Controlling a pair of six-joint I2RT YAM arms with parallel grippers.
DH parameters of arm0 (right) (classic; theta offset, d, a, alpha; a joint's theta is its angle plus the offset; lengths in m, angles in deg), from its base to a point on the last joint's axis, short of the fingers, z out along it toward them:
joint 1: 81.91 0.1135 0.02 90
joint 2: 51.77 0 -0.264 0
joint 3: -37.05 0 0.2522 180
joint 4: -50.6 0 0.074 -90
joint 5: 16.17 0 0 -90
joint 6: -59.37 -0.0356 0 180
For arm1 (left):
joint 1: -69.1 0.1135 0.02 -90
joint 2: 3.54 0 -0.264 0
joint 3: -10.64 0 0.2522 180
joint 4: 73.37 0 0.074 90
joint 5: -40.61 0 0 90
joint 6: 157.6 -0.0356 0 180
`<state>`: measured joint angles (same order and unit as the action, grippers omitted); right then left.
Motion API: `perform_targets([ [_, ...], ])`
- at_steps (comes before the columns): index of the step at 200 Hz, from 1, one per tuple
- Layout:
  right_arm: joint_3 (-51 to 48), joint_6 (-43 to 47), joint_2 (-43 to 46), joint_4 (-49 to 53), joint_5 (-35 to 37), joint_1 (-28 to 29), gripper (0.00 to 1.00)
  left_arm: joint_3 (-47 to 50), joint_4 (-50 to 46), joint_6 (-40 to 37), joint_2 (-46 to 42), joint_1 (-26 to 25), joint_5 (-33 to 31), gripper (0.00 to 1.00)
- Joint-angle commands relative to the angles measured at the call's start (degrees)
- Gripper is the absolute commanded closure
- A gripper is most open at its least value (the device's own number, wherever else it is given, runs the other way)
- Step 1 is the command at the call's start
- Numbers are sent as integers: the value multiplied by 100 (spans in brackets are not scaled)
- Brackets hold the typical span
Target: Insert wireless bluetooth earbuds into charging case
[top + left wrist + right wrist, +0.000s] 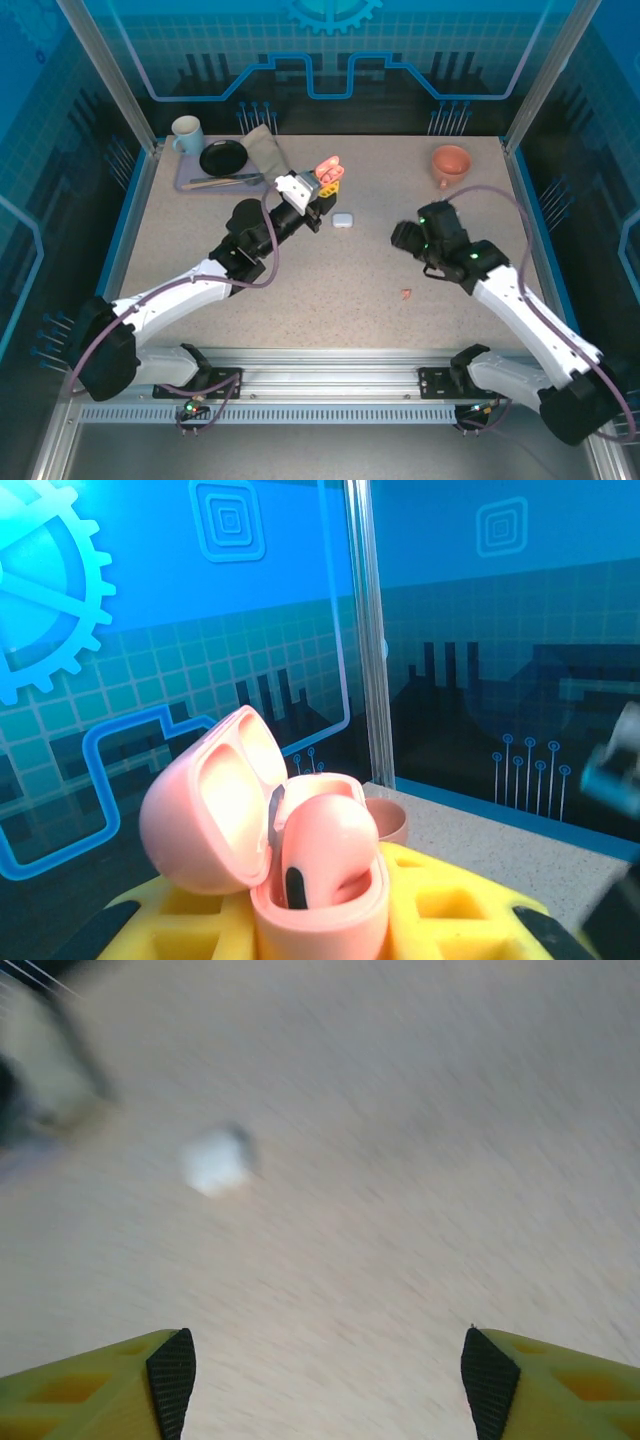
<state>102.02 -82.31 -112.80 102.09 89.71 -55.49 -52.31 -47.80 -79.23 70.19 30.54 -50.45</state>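
Observation:
My left gripper (321,187) is raised over the back of the table and shut on a salmon-pink charging case (328,167). In the left wrist view the case (320,905) stands open between the yellow fingers (450,900), lid tipped back to the left, with one pink earbud (330,845) seated in it. A second pink earbud (407,294) lies loose on the table right of centre. A small white case (343,221) rests on the table near the middle and shows as a white blur (215,1160) in the right wrist view. My right gripper (403,236) (330,1385) is open over bare table, holding nothing.
A pink cup (450,163) stands at the back right. At the back left a purple tray (185,182) carries a pale blue mug (186,133), a black pan (222,157), utensils and a grey cloth (265,148). Metal frame posts and blue walls ring the table.

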Motion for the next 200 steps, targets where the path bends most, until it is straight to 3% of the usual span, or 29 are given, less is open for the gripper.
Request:
perform_targets([
  [1, -381, -535, -241, 1034, 243, -22, 30, 162, 4, 131, -227, 33, 118, 100],
  [47, -390, -728, -1427, 1181, 322, 125, 33, 224, -18, 208, -289, 38, 119, 100],
  [110, -289, -673, -2334, 661, 170, 383, 39, 281, 66, 219, -240, 38, 149, 100],
  [200, -215, -627, -2944, 421, 113, 504, 46, 283, 153, 215, -122, 35, 133, 100],
])
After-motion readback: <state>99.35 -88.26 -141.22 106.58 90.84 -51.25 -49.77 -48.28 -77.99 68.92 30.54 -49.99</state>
